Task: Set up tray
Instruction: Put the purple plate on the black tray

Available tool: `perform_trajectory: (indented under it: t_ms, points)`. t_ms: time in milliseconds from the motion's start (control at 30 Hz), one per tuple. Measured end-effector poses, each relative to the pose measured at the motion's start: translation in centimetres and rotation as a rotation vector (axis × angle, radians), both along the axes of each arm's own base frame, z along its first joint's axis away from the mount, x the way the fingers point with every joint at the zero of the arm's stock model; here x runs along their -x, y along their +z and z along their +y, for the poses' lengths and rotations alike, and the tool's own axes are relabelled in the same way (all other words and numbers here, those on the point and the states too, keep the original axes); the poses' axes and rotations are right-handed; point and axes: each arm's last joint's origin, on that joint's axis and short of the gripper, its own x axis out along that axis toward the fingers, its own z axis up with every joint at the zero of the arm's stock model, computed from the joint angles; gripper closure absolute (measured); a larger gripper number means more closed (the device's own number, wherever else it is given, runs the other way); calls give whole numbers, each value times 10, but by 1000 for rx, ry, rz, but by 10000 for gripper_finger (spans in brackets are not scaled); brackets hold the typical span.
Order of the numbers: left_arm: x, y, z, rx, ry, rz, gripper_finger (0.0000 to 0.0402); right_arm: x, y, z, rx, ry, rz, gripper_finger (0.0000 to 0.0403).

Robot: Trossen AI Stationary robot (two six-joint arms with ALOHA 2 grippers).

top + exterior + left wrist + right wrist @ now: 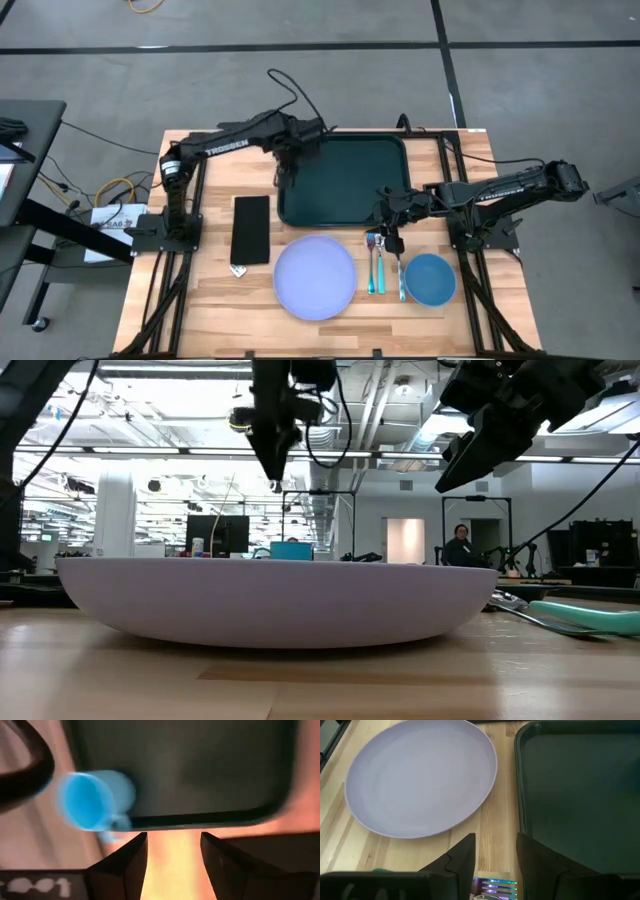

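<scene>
The dark green tray point(345, 182) lies flat at the table's far middle. My left gripper point(290, 158) hovers open over its left rim point(200, 820), raised clear of the table point(274, 455). A blue cup point(92, 800) sits just inside that rim. My right gripper point(392, 234) is open and raised point(480, 440) above the head of a fork point(495, 885), near the tray's near right corner point(520, 750). The fork and a spoon point(400, 275), both teal-handled, lie on the wood between a lavender plate point(315, 277) and a blue bowl point(430, 278).
A narrow flat black rectangle point(250, 230) lies left of the plate, near the left arm's base. The plate fills the near middle point(270, 595). Bare wood shows between plate and tray point(497, 820). A person point(460, 545) sits in the room behind.
</scene>
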Motion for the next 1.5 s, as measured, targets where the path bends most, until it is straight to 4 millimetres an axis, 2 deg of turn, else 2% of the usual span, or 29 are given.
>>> perform_trajectory:
  t_ms: [100, 200, 367, 500, 600, 700, 800, 900, 967, 1067, 1233, 1500]
  points:
    - [3, -2, -20, 231, 113, 14, 230, 0, 0, 0, -13, -13, 2, 269]
    - [0, -13, -40, 408, 203, 33, 230, 0, 0, 0, -34, -33, 7, 269]
    - [-5, -47, -73, 407, 241, 121, 230, 3, -3, 0, -79, -80, 49, 269]
    - [4, -71, -97, 400, 282, 156, 230, 6, -11, 2, -102, -98, 82, 269]
    - [22, -72, -114, 389, 308, 121, 230, 8, -15, 5, -96, -82, 91, 269]
    - [44, -63, -126, 333, 340, 17, 230, 8, -15, 6, -76, -55, 74, 269]
    - [66, -52, -135, 295, 364, -165, 230, 4, -11, 6, -52, -25, 20, 269]
    - [87, -51, -142, 320, 390, -358, 230, 0, -6, 6, -30, 4, -56, 269]
    - [99, -60, -147, 347, 448, -485, 230, -3, -3, 6, -23, 10, -97, 269]
    - [112, -83, -150, 383, 617, -633, 230, -4, -2, 6, -22, 13, -119, 269]
    - [129, -112, -148, 420, 774, -623, 230, -4, -2, 6, -21, 14, -118, 269]
    - [125, -119, -148, 443, 792, -598, 230, -4, -2, 6, -26, 9, -113, 269]
